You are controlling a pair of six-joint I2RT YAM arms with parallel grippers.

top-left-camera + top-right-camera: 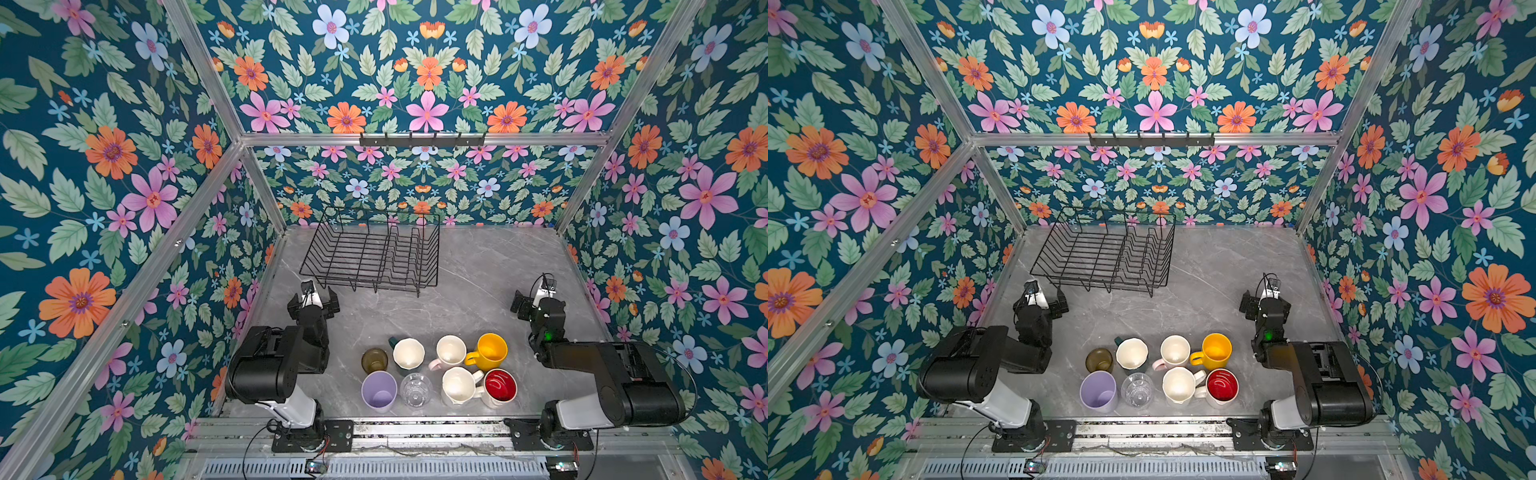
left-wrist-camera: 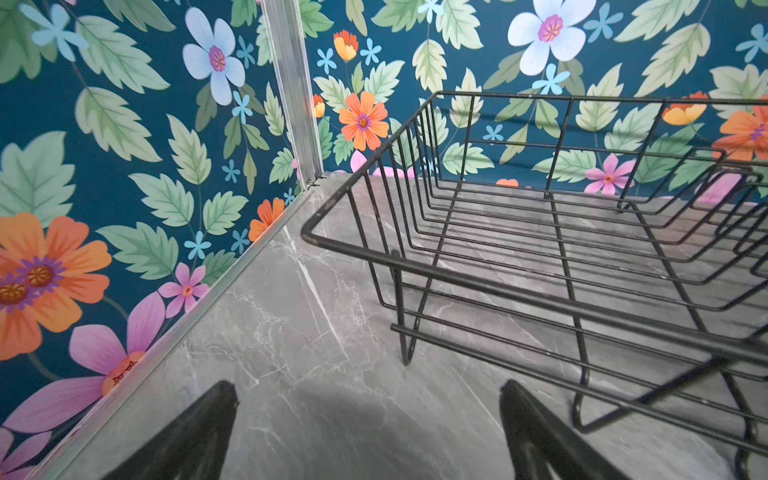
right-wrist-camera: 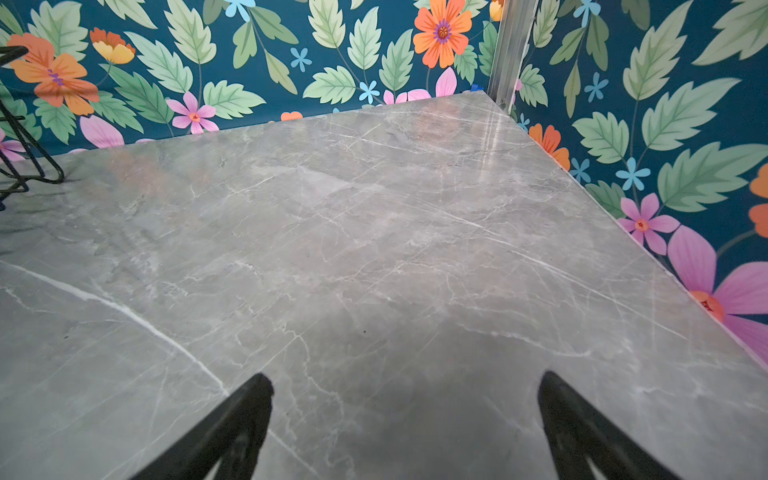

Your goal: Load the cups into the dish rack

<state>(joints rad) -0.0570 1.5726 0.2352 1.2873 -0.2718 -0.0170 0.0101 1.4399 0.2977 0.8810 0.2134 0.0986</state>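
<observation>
Over at the table's 9 o'clock edge, my left gripper hovers above bare marble. Its fingers are spread wide with nothing between them, just short of the dish rack's near left corner. That black wire rack sits toward 11 o'clock, with its upright plate dividers in the right-hand half.

Down at 6 o'clock I count eight cups, all upright on the table in two tight rows of four.
- **Far row:** olive-brown glass, dark teal mug, pale pink mug, yellow mug.
- **Near row:** lilac tumbler, clear glass, white faceted mug, white red-lined mug.

At 3 o'clock my right gripper hangs over open table, fingers likewise fully apart and gripping nothing, well apart from the cups.
</observation>
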